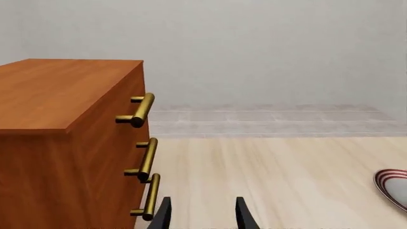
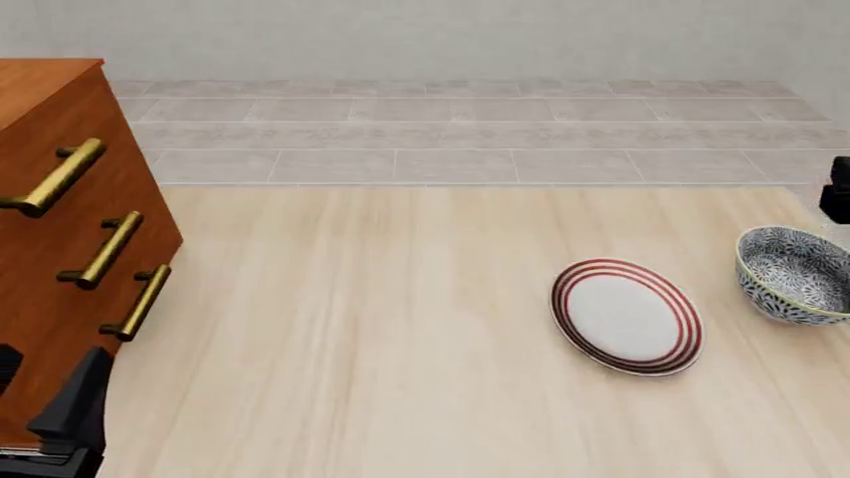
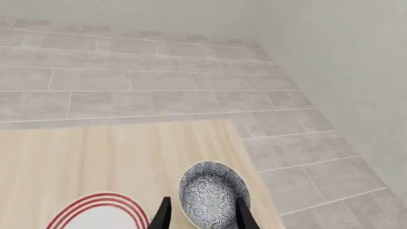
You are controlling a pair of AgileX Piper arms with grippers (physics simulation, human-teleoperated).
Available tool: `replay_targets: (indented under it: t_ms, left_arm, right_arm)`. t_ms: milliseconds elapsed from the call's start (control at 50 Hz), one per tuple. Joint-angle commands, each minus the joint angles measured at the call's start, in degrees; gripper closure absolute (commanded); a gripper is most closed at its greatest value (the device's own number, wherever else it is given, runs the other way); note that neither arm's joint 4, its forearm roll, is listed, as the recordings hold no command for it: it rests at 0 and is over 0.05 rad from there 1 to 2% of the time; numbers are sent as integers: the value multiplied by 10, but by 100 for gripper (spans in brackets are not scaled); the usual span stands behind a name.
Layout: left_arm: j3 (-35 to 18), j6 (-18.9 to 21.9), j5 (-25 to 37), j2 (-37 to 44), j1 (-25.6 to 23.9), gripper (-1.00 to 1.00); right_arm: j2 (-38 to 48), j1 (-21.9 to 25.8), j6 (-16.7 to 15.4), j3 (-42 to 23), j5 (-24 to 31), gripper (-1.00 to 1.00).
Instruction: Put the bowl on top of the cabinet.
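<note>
Bowl (image 2: 794, 274): blue-and-white floral, upright, mouth up, on the counter (image 2: 372, 339) at its far right edge, close to the corner where the wood ends and floor tiles begin. Nothing holds it.

Right claw (image 3: 199, 214): in the right wrist view two dark fingertips (image 3: 163, 215) stand apart, one over the bowl's near rim, the other over its inner wall, bowl (image 3: 213, 193) between and just beyond them. Spread, empty, above the bowl; contact not evident. Judgement: lined up to take the rim, one finger inside and one outside, which suits a deep thin-walled bowl better than spanning its whole width. In the front view only a dark bit of the arm shows at the right edge, just above the bowl.

Plate with red rings (image 2: 626, 316): flat on the counter just left of the bowl, apart from it. Not the target.

Cabinet (image 2: 60, 249): reddish-brown, brass handles (image 2: 106, 249), at the far left, well apart from the bowl. Its flat top (image 1: 60, 90) is bare, a ready landing spot.

Left claw (image 1: 202, 214): fingers apart, empty, beside the cabinet's handled front, parked clear of the bowl.
</note>
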Motion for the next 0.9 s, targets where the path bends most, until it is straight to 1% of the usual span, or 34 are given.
replay_targets:
  t_ms: [20, 100, 260, 300, 480, 580, 620, 640, 660, 680, 700, 780, 820, 860, 900]
  left_arm:
    - [4, -2, 0, 0, -3, -100]
    - [6, -2, -2, 0, -2, -100]
    - [7, -2, -1, 0, -1, -100]
    - [8, -3, -1, 0, 0, -100]
    - [17, -7, -7, 0, -2, -100]
    - [19, -8, -9, 0, -4, -100]
    - [20, -8, -9, 0, -5, -100]
    - [21, -9, -10, 0, -5, -100]
    - [21, -9, -10, 0, -5, -100]
    - [21, -9, -9, 0, -5, -100]
    - [21, -10, -9, 0, -5, -100]
    - [22, -10, -9, 0, -6, -100]
    - [22, -10, -9, 0, -7, -100]
    - [22, -10, -9, 0, -7, -100]
    - [22, -10, -8, 0, -7, -100]
  right_arm:
    - [78, -46, -26, -63, 16, -100]
    - [99, -59, -31, -79, 20, -100]
    - [144, -85, -31, -111, 32, -100]
    - [161, -95, -42, -115, 32, -100]
    - [199, -114, -55, -133, 42, -100]
    - [225, -117, -59, -146, 53, -100]
    - [233, -114, -54, -151, 58, -100]
    - [243, -110, -46, -157, 63, -100]
    - [243, -110, -46, -157, 64, -100]
    - [256, -104, -35, -163, 72, -100]
    - [260, -109, -43, -164, 67, -100]
    - [275, -112, -43, -175, 71, -100]
    - [288, -116, -50, -182, 70, -100]
    - [302, -114, -42, -192, 78, -100]
    - [313, -115, -45, -197, 77, -100]
